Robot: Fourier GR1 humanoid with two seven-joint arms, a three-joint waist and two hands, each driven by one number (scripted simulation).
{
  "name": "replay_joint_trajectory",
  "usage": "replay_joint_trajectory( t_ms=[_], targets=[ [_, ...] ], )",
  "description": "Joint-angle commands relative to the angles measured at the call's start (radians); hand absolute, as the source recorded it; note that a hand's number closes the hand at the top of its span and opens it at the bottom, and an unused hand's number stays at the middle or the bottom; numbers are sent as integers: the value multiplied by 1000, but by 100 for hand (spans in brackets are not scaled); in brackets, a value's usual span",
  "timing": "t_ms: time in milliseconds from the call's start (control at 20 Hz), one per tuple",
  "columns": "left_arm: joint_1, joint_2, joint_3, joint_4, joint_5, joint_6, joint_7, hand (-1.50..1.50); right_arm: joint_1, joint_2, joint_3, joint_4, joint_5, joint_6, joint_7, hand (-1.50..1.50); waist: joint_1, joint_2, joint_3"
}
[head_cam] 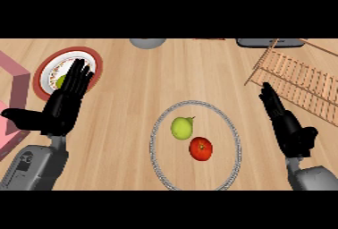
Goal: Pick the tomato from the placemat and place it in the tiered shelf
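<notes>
A red tomato (200,149) lies on a round placemat (158,134) with a grey beaded rim, near the middle of the counter. Just up and left of it on the same mat sits a yellow-green pear (181,128). The wooden tiered shelf (297,80) stands at the upper right. My right hand (288,127) is open, fingers straight and pointing up, to the right of the placemat and below the shelf. At the left, my left hand (63,105) is open too, fingers up, well apart from the mat. Neither hand touches anything.
A red-rimmed white plate (49,71) with a green item on it lies at the upper left, partly behind my left hand. A pink object (13,76) sits at the far left edge. A grey bowl (148,43) and a dark object (264,42) lie along the far edge.
</notes>
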Motion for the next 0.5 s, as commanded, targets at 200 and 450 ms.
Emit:
replay_joint_trajectory(
  t_ms=[200,450],
  targets=[
    [73,28,-82,-16,-170,78,45,0,81,110,-90,-155,63,-343,156,-150,-7,-20,2],
    [81,38,-69,22,-153,67,57,0,231,-5,-162,32,215,-495,136,150,-62,13,-14]
  ],
)
